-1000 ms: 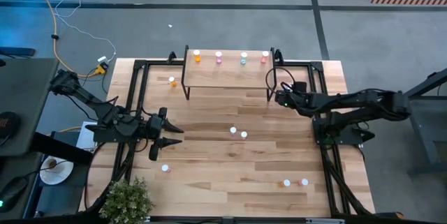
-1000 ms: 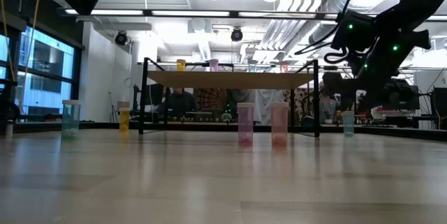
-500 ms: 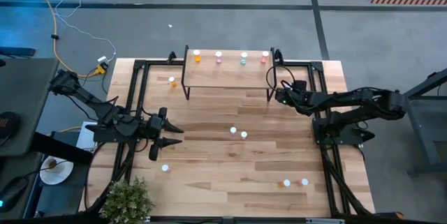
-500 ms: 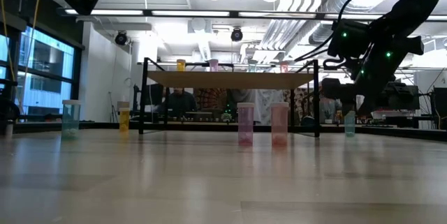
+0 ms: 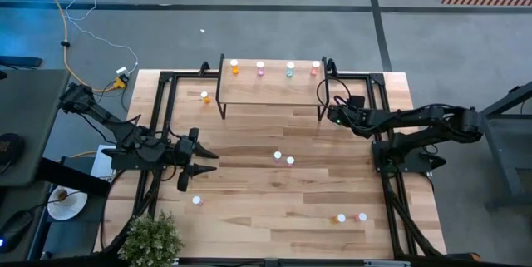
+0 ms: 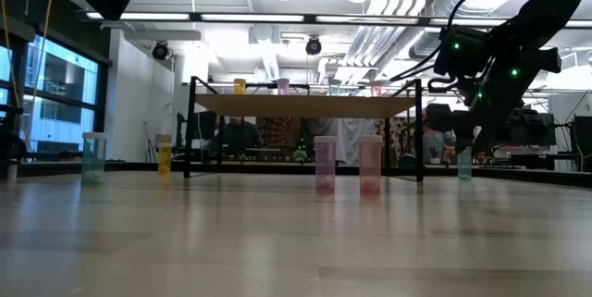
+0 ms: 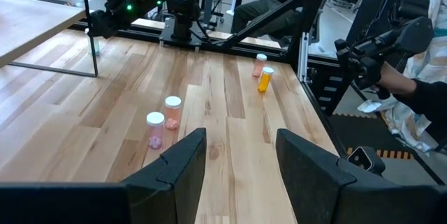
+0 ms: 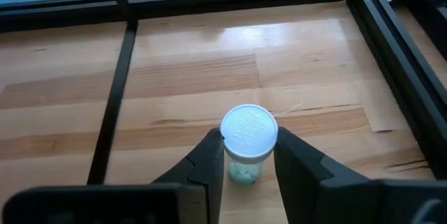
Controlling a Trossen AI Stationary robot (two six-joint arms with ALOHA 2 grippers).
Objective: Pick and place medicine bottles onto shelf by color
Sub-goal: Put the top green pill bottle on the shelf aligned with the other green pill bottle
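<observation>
The light-wood shelf (image 5: 270, 86) stands at the table's far edge with an orange, a pink, a teal and a red bottle on top. My right gripper (image 5: 332, 118) is low by the shelf's right legs, around a teal bottle with a white cap (image 8: 248, 140). That bottle stands on the table (image 6: 464, 163). My left gripper (image 5: 208, 159) waits open and empty at the table's left. Loose bottles stand upright: two mid-table (image 5: 283, 159), an orange one (image 5: 205, 96) left of the shelf, one (image 5: 197, 201) near the left, two (image 5: 351, 217) near the front edge. My right gripper has the teal bottle between its two fingers (image 8: 211, 155), which lie against its opposite sides just under the white cap (image 8: 249, 130). The fingers come at it slanting down from the table's right. The bottle is upright with its base on the table.
The shelf's thin black legs (image 5: 322, 105) are close beside my right gripper. A black frame (image 5: 381, 92) runs along the table's edges. A potted plant (image 5: 152, 238) sits at the front left corner. A person (image 7: 412, 77) stands beyond the table's edge.
My right gripper has closed around the teal bottle beside the shelf's right legs. The bottle has stayed upright on the table.
</observation>
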